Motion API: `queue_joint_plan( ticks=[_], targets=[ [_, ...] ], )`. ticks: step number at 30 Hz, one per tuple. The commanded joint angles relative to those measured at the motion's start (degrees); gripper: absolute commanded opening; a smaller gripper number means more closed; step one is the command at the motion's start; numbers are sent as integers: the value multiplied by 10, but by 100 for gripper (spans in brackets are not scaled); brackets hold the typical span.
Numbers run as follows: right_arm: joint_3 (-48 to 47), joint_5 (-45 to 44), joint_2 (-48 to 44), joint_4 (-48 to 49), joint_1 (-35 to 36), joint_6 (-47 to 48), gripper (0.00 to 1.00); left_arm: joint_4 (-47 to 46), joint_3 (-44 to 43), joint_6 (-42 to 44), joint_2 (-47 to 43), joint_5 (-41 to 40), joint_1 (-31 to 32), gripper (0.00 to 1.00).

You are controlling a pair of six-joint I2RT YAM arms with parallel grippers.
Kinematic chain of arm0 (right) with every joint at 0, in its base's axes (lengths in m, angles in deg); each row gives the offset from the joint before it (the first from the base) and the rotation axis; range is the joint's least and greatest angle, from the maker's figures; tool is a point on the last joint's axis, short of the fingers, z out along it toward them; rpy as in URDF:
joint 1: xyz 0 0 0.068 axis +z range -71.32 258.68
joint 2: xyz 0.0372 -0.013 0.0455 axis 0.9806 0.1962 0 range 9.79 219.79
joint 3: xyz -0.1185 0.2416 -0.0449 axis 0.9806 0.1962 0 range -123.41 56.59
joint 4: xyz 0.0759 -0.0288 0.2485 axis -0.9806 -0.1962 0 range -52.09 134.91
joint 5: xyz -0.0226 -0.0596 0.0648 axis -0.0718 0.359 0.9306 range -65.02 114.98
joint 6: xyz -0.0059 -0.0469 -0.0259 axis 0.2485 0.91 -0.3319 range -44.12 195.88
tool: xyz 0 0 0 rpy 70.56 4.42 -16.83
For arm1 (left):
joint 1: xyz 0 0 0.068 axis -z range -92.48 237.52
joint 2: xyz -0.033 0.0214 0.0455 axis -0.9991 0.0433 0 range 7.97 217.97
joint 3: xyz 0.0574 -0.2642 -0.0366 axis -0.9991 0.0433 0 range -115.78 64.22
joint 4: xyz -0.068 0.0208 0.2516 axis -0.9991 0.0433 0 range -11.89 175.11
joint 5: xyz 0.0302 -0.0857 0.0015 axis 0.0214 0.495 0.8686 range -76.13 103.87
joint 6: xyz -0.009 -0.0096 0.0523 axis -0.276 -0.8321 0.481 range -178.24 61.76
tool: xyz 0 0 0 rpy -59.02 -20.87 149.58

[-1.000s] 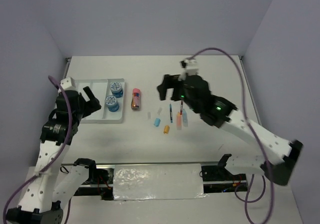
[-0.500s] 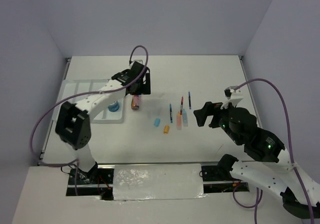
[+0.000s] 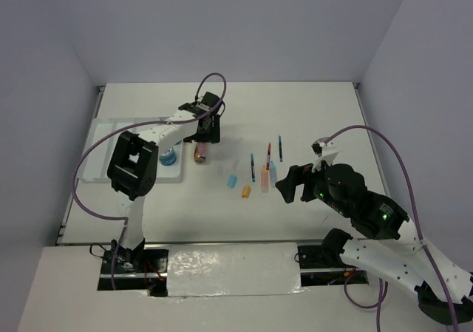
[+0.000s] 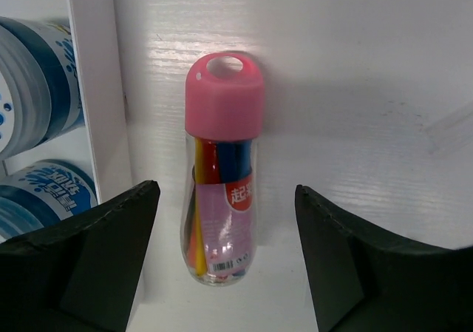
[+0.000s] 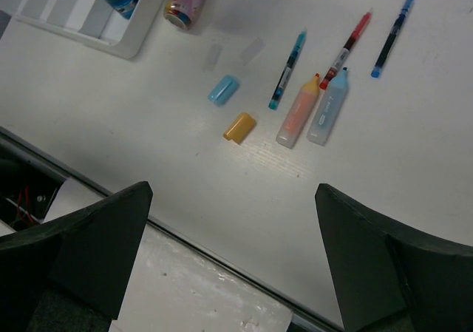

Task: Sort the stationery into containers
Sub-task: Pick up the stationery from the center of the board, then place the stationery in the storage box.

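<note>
Left claw (image 4: 225, 199) is hanging wide open and empty, fingers (image 4: 81, 258) flanking the pink-capped cylinder (image 4: 220, 166), which is lying on the counter (image 4: 355, 66) just beside the tray (image 4: 94, 88). Two blue-white rolls (image 4: 33, 73) are sitting inside the tray. Right claw (image 5: 233, 191) is hovering wide open, empty, above pens (image 5: 287, 69) well right of the tray

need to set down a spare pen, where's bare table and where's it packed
Bare table lies behind the blue pen out to the far edge, and along the near edge in front of the orange cap. The left compartments of the tray look empty. Crowded: the stretch from the pink-capped cylinder across to that pen.
</note>
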State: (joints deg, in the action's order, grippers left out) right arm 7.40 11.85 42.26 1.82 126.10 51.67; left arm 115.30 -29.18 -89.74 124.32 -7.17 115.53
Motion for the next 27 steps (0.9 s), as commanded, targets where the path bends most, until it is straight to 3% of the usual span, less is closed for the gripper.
queue_joint_plan(
  ticks=[1,6,8,10,11,12,15,19,22,27],
  targets=[
    [-7,10,-4,27,2,9,100,0,10,0,23,9,-5,86],
    [-18,14,5,27,2,9,100,-27,58,-11,26,22,-15,85],
    [-20,19,6,28,2,9,100,-41,65,-6,28,32,-18,78],
    [-24,19,8,28,2,9,100,-47,71,-2,28,37,-18,61],
    [-26,15,8,28,2,9,100,-49,71,-1,22,40,-17,46],
    [-29,14,8,25,2,8,100,-51,74,0,16,43,-18,24],
    [-37,10,9,22,2,11,100,-52,72,4,-31,57,-12,7],
    [-44,5,14,20,2,15,100,-6,31,14,-130,40,-6,2],
    [-43,10,16,24,2,20,100,40,-19,68,-182,14,-26,0],
    [-24,28,8,45,2,27,100,87,-17,193,-224,61,-133,0]
  ],
)
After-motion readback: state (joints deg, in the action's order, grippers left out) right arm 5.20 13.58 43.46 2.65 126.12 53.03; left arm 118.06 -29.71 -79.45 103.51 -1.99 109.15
